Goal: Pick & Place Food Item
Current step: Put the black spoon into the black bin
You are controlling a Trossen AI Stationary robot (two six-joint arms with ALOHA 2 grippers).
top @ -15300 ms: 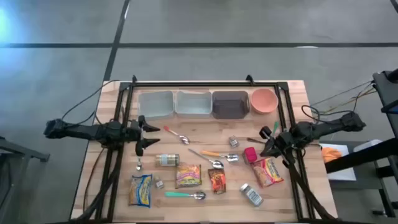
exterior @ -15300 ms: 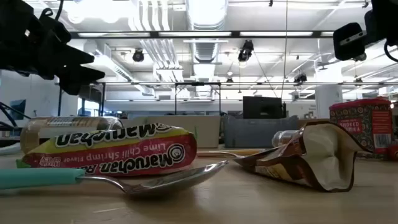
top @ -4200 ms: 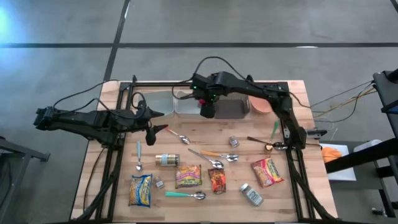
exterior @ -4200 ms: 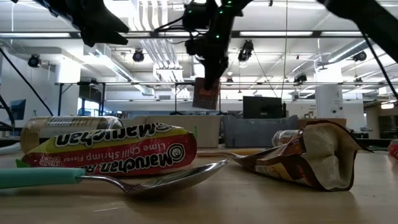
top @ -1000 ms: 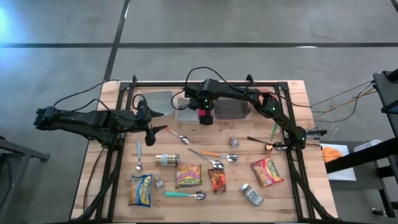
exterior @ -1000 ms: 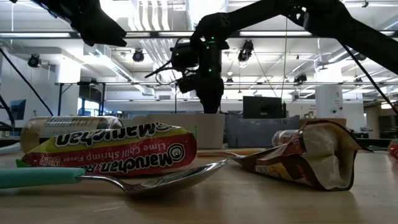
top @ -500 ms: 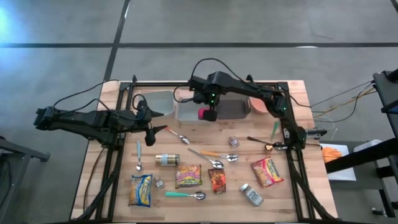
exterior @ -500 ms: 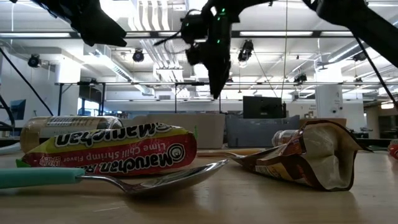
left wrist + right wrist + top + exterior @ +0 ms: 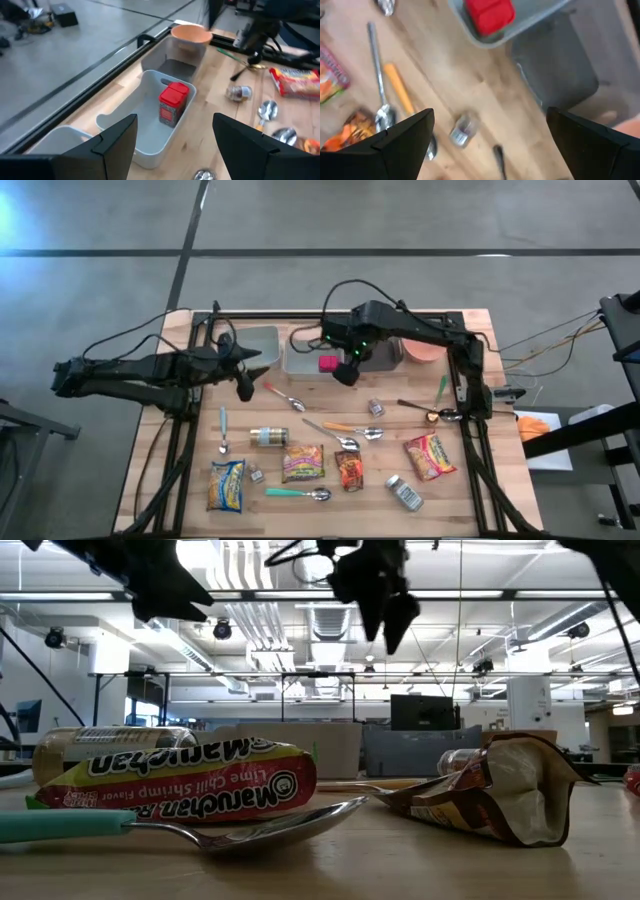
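A red-lidded food can (image 9: pixel 327 363) stands upright on the floor of the light grey bin (image 9: pixel 303 352) at the table's far side; the left wrist view shows the can (image 9: pixel 172 102) inside the bin (image 9: pixel 145 145). My right gripper (image 9: pixel 347 370) hangs open above the bin's near right corner, pointing down, with nothing between its fingers (image 9: pixel 490 117). It is high above the table in the low view (image 9: pixel 385 600). My left gripper (image 9: pixel 243 387) waits open at the table's left, pointing toward the bin (image 9: pixel 175 122).
A clear bin (image 9: pixel 250 346), a dark bin (image 9: pixel 380 355) and a pink bowl (image 9: pixel 425 343) flank the grey bin along the far edge. Spoons, ramen packs (image 9: pixel 302 463), small jars (image 9: pixel 268 437) and snack bags (image 9: pixel 430 456) lie scattered over the near half.
My right gripper has risen out of the grey bin and gone a little toward the table's right and near side, rolling as it went. The red can stays standing in the bin.
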